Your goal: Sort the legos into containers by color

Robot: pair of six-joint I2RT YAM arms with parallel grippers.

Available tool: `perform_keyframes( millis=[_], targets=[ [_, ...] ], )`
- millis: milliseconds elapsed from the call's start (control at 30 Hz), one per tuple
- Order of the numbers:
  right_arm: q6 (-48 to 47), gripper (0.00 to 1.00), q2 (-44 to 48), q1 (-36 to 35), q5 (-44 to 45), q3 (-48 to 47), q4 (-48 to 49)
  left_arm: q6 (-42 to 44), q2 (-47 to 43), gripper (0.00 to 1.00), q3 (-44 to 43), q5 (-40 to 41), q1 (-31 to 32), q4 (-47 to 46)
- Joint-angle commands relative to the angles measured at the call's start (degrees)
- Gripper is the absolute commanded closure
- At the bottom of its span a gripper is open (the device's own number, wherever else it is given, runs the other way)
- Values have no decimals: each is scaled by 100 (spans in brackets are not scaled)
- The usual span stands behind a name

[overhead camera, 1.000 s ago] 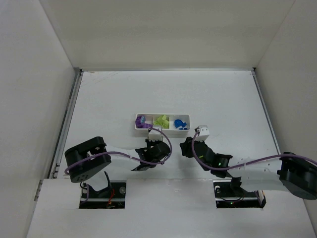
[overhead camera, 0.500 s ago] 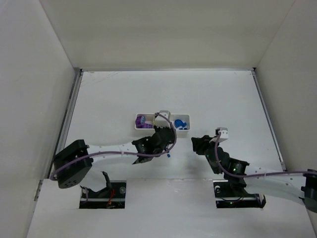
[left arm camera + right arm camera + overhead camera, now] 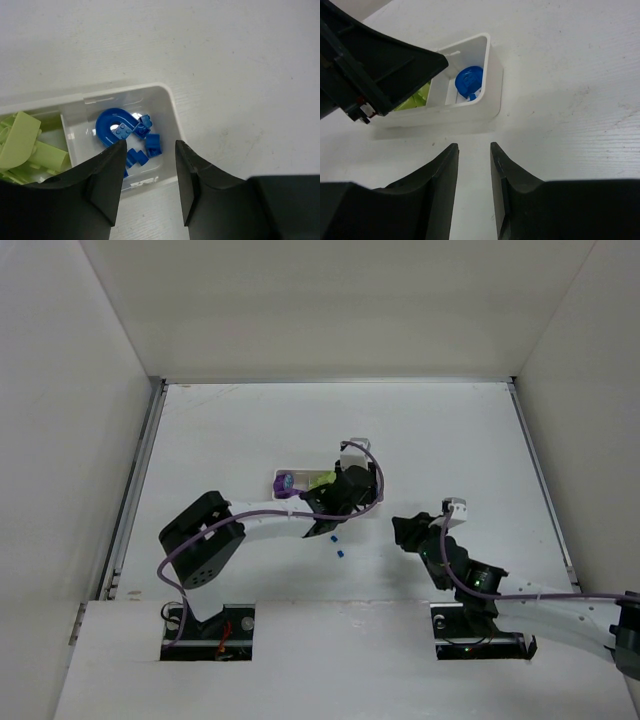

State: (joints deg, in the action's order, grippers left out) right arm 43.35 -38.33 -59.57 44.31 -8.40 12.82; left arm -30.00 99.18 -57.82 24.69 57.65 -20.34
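The white tray [image 3: 278, 492] lies mid-table. Its left compartment holds purple legos [image 3: 288, 483], the middle one lime legos [image 3: 320, 480]. My left gripper [image 3: 352, 490] hovers over the right compartment, hiding it from above. In the left wrist view the left gripper [image 3: 149, 145] is open and empty above several blue legos [image 3: 116, 127], with lime legos [image 3: 25, 145] to their left. Two blue legos lie loose on the table in front of the tray. My right gripper [image 3: 405, 532] is open and empty, to the right of the tray and nearer the front of the table.
In the right wrist view the right gripper [image 3: 473, 146] points at the tray's end wall [image 3: 490, 75], a blue piece [image 3: 469, 80] inside, and the left arm [image 3: 375, 65] above it. White walls enclose the table on three sides.
My left gripper moved back and right from in front of the tray to above its right compartment. The two loose blue legos came into view. My right gripper drew back to the right.
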Motion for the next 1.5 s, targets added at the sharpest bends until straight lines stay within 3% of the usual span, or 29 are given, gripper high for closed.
perform_keyframes(
  millis=[0, 133, 367, 533, 700, 1000, 1467],
  targets=[
    [-2, 63, -61, -58, -37, -74, 89, 100, -301, 59, -169, -140, -12, -76],
    [-178, 65, -166, -331, -46, -109, 220, 12, -1021, 59, 419, -105, -12, -163],
    [-319, 66, -921, -1200, -643, -460, 344, -243, -2832, 63, 2195, 159, 233, -313],
    [-441, 60, -2053, -1868, -679, -1065, 151, -664, -3790, 65, 3241, 510, 532, -216],
    [-669, 52, -3284, -2036, -696, -1751, 63, -946, -4450, 66, 3821, 993, 787, 47],
    [-714, 48, -4349, -1984, -591, -2165, 72, -1210, -4636, 66, 4130, 1205, 998, 250],
    [-811, 57, -5264, -1668, -450, -2596, 151, -1474, -4609, 67, 4288, 1363, 1174, 346]
  ],
)
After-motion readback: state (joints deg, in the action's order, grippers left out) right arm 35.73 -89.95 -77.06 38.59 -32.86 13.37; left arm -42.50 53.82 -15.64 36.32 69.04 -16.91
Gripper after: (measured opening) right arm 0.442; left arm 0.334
